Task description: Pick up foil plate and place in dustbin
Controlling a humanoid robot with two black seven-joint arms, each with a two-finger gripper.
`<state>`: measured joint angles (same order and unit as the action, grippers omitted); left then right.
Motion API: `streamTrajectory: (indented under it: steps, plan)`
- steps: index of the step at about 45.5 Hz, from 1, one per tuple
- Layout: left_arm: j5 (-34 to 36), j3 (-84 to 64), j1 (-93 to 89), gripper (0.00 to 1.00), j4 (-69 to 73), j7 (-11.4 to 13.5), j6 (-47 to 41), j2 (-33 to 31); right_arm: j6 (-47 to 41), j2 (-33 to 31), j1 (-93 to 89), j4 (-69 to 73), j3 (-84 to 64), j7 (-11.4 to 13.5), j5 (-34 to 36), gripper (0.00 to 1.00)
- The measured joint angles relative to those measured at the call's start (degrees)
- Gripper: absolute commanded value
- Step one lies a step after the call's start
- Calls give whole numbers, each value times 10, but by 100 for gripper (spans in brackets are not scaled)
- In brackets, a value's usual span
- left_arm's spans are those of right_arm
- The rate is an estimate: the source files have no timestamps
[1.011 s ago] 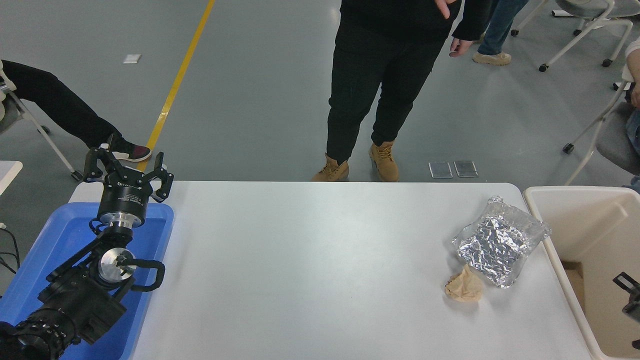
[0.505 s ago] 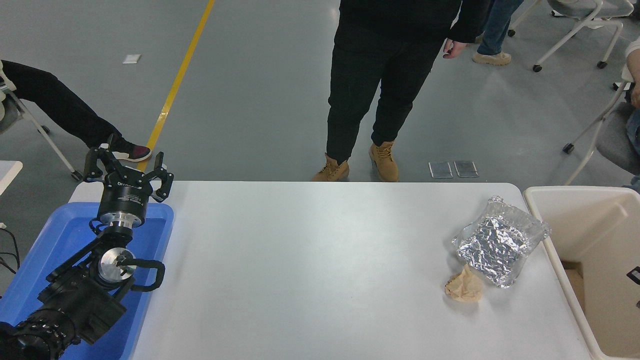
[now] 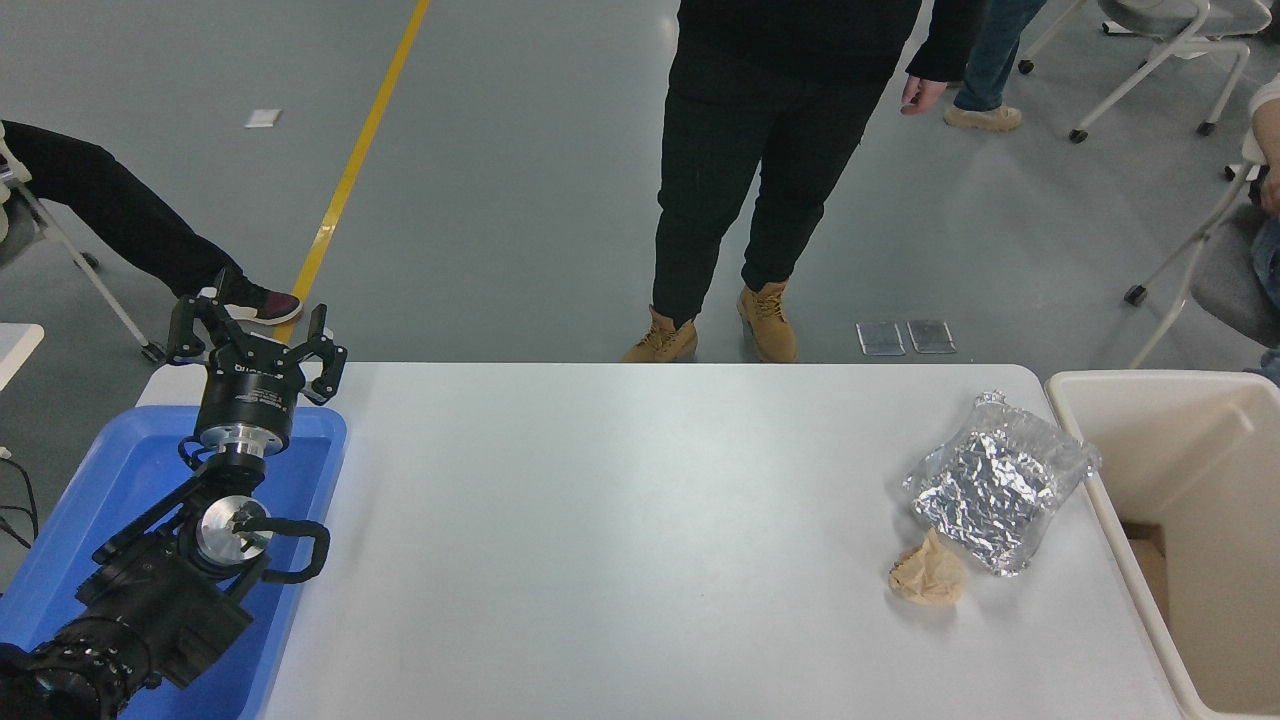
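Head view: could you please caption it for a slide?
Foil plate lies beside a paper wad near the dustbin; left gripper parked open.

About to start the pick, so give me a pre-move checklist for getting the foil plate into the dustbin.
1. Foil plate free on the white table, nothing resting on it: ok.
2. Tan paper wad clear of the plate: not ok, it sits against the plate's near-left edge and could be dragged along.
3. Dustbin open and beside the plate, at the table's right end: ok.
4. Right gripper positioned for the pick: not ok, it is out of view.
5. Left gripper parked over the blue tray, open, away from the plate: ok.
6. Person's hand away from the table: ok.
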<state>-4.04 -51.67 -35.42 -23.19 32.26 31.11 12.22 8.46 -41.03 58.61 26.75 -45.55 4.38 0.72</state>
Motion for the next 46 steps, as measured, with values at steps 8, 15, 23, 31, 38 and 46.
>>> streamTrajectory:
  steps: [8, 15, 23, 31, 38, 46]
  plan:
    - [0, 0, 0, 99, 0, 0, 0, 0, 0, -10, 102, 38, -90, -1, -1, 100]
    - [0, 0, 0, 99, 0, 0, 0, 0, -6, -9, 189, 68, -156, -2, -4, 100]
    - [0, 0, 0, 99, 0, 0, 0, 0, -30, -4, 286, 115, -205, -3, -6, 100]
    - [0, 0, 0, 99, 0, 0, 0, 0, -77, 2, 386, 163, -230, -3, -6, 100]
    - [0, 0, 0, 99, 0, 0, 0, 0, -120, 15, 452, 196, -246, -3, -6, 100]
    - [0, 0, 0, 99, 0, 0, 0, 0, -148, 33, 511, 253, -259, -3, -7, 100]
